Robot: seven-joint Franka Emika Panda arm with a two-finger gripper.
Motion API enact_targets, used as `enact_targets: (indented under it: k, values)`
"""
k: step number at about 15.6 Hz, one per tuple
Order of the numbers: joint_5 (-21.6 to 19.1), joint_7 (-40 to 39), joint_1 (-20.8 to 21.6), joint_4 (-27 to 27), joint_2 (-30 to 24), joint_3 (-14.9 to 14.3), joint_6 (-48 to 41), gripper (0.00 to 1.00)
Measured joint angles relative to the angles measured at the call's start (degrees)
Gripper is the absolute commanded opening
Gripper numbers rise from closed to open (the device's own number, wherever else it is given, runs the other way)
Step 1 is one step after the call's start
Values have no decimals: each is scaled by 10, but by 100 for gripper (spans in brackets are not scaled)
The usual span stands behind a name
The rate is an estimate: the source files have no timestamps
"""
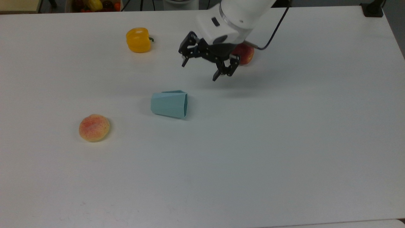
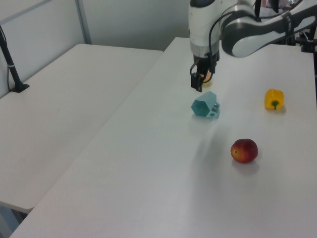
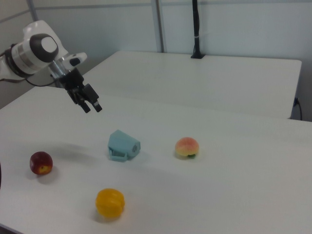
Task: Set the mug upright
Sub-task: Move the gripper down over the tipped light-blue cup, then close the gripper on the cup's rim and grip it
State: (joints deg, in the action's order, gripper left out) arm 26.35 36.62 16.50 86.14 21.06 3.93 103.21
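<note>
The pale blue-teal faceted mug (image 1: 169,104) lies on its side near the middle of the white table (image 1: 284,142). In the top view its wide mouth faces right, its narrow base faces left, and its handle is on the far side. It also appears in the left view as the mug (image 2: 204,105) and in the right view as the mug (image 3: 123,145). My gripper (image 1: 199,72) hangs open in the air with nothing in it, up and to the right of the mug in the top view. In the left view the gripper (image 2: 198,87) is just above the mug. The gripper (image 3: 92,108) sits higher and to the left in the right view.
A yellow bell pepper (image 1: 138,40) lies at the top view's upper left. A red apple (image 1: 246,54) is partly hidden behind my wrist. A peach (image 1: 94,127) lies left of the mug. A second table (image 2: 59,114) adjoins on the left view's left.
</note>
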Motion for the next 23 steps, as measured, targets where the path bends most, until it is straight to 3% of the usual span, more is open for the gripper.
enact_targets:
  k: [10, 17, 21, 23]
  values:
    - [101, 44, 2, -2, 89, 0, 50, 100]
    - [151, 50, -20, 14, 108, -1, 61, 100]
    - [182, 50, -30, 37, 109, -15, 61, 100]
    - [193, 50, -32, 53, 110, -19, 61, 86]
